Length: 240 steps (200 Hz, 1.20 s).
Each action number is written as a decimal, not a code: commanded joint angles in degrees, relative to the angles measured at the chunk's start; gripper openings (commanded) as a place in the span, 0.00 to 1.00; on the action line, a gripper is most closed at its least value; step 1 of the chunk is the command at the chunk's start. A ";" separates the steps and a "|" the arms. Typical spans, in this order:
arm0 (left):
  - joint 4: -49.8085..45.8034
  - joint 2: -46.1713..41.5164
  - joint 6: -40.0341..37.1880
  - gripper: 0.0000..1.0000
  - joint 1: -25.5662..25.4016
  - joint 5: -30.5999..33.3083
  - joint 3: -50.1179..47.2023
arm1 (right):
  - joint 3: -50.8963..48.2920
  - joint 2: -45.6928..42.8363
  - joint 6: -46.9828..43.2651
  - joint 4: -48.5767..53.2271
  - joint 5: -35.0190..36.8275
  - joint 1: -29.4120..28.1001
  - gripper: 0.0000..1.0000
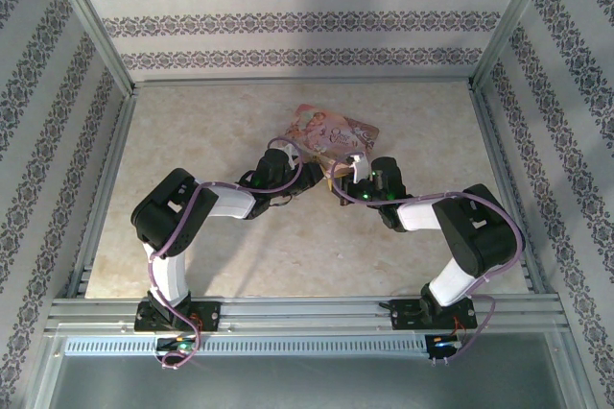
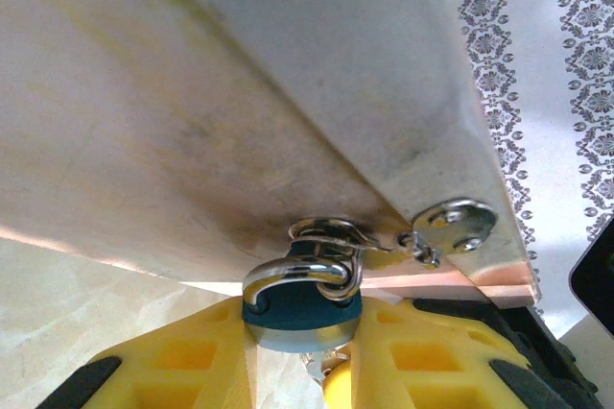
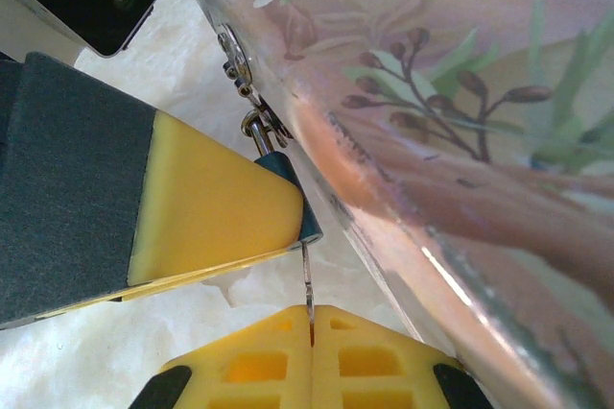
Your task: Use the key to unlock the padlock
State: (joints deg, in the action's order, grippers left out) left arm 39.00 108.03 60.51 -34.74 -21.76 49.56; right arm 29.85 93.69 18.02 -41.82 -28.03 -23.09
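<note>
The padlock (image 2: 299, 311), a small dark teal body with a silver shackle (image 2: 288, 275), hangs from the hasp ring of the pink floral box (image 2: 240, 92). My left gripper (image 2: 299, 324) is shut on the lock body, one yellow finger on each side. In the right wrist view the padlock (image 3: 295, 193) shows as a teal strip beside the left finger (image 3: 211, 207). A thin silver key (image 3: 307, 279) runs from the lock's underside down into my right gripper (image 3: 313, 327), which is shut on it. From above, both grippers (image 1: 309, 171) (image 1: 338, 177) meet at the box's near edge.
The pink box (image 1: 331, 131) lies at the middle back of the beige table (image 1: 221, 236). Its round metal hasp plate (image 2: 456, 227) sits at the box corner. Patterned walls close in the back and both sides. A metal rail (image 1: 307, 308) runs along the front.
</note>
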 commanded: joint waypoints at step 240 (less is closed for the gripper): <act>0.73 -3.07 -0.13 0.27 -1.47 -7.00 -0.79 | 6.52 4.71 -1.16 -8.57 -5.28 2.17 0.00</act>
State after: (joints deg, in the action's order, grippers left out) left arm 38.20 107.28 60.51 -34.39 -21.69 49.08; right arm 33.06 98.56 16.32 -43.57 -33.61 -21.10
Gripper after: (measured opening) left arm 0.270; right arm 0.051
